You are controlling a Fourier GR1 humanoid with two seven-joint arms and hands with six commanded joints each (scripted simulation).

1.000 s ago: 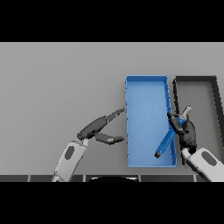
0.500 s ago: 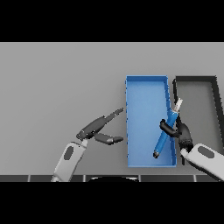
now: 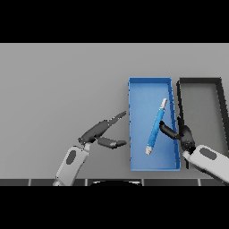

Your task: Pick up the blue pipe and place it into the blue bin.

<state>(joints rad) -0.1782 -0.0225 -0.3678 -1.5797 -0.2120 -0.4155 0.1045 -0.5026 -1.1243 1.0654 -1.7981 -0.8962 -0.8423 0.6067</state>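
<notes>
The blue pipe [image 3: 156,126] lies slanted inside the blue bin [image 3: 131,129], its pale upper end toward the bin's far right and its lower end near the middle. My right hand [image 3: 182,135] sits at the bin's right wall. One dark finger [image 3: 167,130] reaches left and just touches the pipe's side; nothing is curled round the pipe. My left hand [image 3: 99,131] hovers over the table left of the bin, fingers straight and pointing at the bin's wall, thumb spread.
A black bin [image 3: 199,81] stands right of the blue bin, wall against wall, and my right forearm crosses its near corner. Grey table spreads to the left and far side.
The pipe has gone from slanted in my right hand's grasp to lying lower and further left in the blue bin. My right hand's fingers have opened. The left hand has not moved.
</notes>
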